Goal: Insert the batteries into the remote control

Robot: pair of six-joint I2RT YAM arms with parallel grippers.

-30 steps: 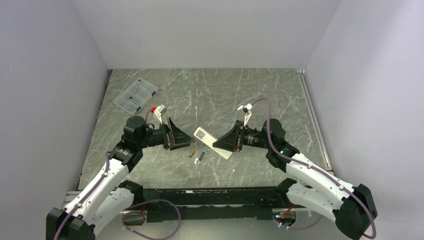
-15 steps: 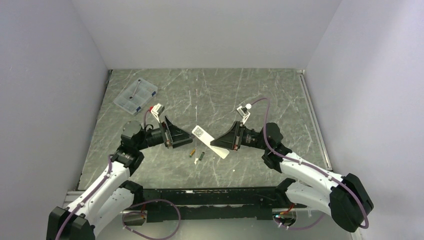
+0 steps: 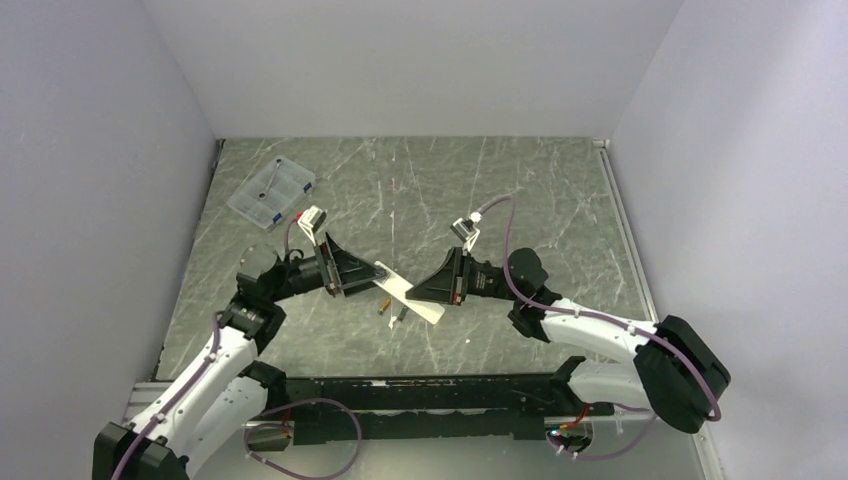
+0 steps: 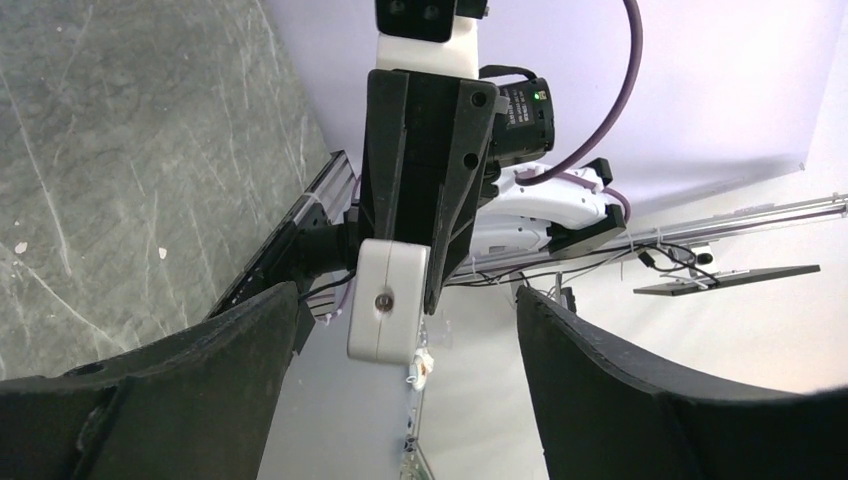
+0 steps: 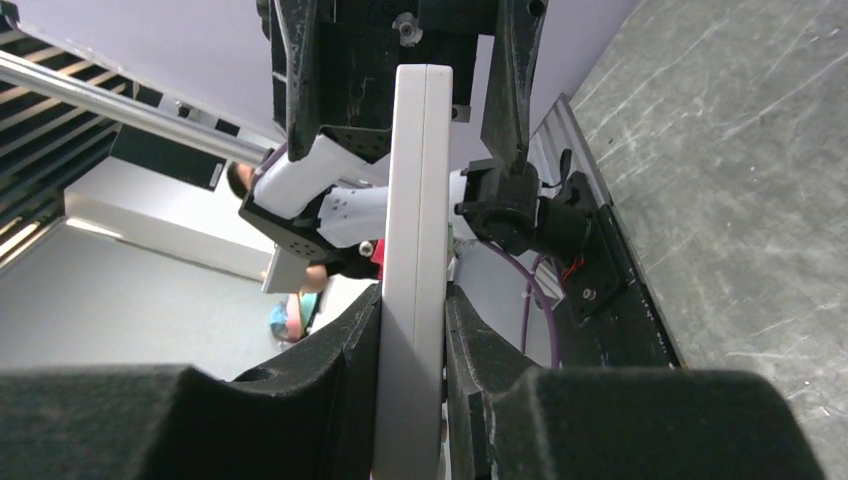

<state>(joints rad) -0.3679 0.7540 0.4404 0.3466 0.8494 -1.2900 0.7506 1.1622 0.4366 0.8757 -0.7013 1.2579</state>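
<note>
Right gripper [image 5: 412, 300] clamped the remote control [image 5: 420, 180] by its broad faces.
Left gripper [image 4: 405, 300] stood wide open around its other end, holding nothing; batteries [image 3: 386, 303] lay at 6 o'clock.

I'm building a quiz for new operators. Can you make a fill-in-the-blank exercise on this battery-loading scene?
1. The remote is clamped in the ___.
2. The left gripper is ___, with its fingers on either side of the remote's far end.
3. Both batteries lie loose on the ___.

Missing words: right gripper; open; table.
</note>
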